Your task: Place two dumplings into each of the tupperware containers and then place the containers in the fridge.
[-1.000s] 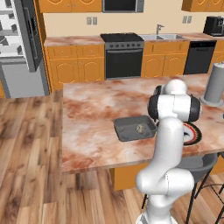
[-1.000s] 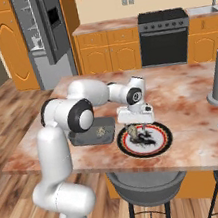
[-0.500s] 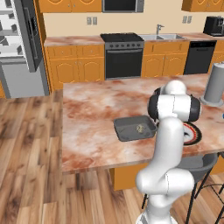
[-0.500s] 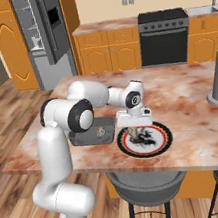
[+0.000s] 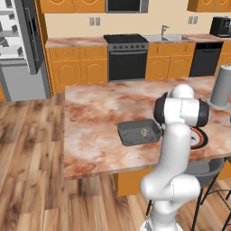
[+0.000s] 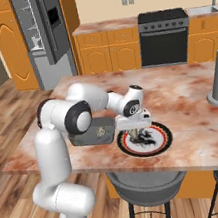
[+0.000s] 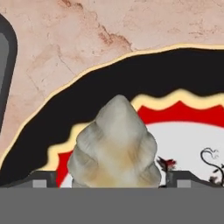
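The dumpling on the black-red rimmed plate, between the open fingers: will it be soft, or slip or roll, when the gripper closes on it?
The dumpling looks lumpy and creased, so it is probably soft and may squash under a firm grip. Its tapered top could let it slip upward. It sits broad-based on the plate, so rolling seems unlikely. The gripper straddles it, open.

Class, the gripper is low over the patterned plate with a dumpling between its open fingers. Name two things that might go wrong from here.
1. The dumpling is lumpy and tapers upward, so the open gripper may squeeze it out sideways when it closes.
2. The gripper sits very low over the plate; pushing lower may press the fingers against it or shift it toward the dark grey container beside it.
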Robot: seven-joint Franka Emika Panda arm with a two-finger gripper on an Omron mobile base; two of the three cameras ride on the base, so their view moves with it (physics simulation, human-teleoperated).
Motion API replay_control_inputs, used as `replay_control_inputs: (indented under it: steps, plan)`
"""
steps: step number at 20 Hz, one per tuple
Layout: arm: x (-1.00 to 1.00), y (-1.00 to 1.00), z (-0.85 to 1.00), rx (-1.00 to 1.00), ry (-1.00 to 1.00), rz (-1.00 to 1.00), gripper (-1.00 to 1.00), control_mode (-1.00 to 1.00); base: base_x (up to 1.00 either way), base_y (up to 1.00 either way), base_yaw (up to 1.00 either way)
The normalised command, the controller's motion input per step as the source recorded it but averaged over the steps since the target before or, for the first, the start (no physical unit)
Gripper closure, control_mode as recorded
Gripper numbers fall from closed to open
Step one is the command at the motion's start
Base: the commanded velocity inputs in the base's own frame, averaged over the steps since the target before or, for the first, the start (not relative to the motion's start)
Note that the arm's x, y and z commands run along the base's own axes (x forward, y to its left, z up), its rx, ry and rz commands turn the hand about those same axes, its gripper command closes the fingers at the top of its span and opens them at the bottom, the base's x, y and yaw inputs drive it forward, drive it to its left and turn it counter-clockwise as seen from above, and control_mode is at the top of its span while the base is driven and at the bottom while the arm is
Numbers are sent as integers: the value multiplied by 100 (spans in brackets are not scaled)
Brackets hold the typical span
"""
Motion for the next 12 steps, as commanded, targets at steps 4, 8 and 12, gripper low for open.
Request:
replay_control_inputs:
  steps: [4, 8, 12]
  plan:
    - [-21, 6, -46, 0, -14, 0, 100, -100, 0, 0, 0]
    - [-16, 3, 2, 0, -5, -2, 100, -100, 0, 0, 0]
    - [-19, 2, 53, 0, -1, -6, 100, -100, 0, 0, 0]
